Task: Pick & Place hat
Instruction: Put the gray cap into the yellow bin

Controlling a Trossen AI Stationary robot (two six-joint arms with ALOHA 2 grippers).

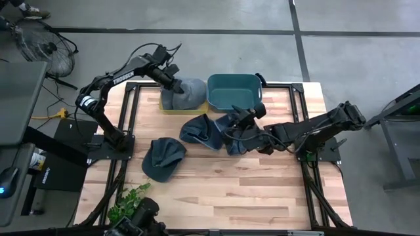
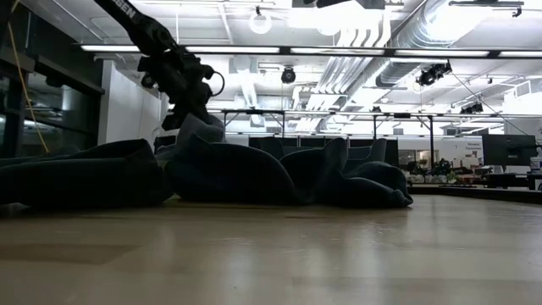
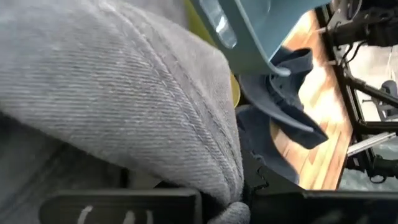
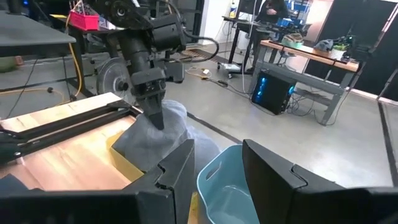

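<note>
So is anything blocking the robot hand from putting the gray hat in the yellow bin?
No, nothing visible does. The left gripper pinches the gray hat, which is right over the yellow bin. The teal bin sits beside it.

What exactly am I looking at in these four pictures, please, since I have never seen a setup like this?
Two dark robot arms work at a wooden table. One picture looks straight down, one looks level across the tabletop, and one comes from each arm's wrist. The left gripper is shut on a grey hat that sits on a yellow tray at the back, beside a teal bin. The right gripper is open, high above the dark blue hats at the middle. Another dark hat lies apart, nearer the front left.
</note>
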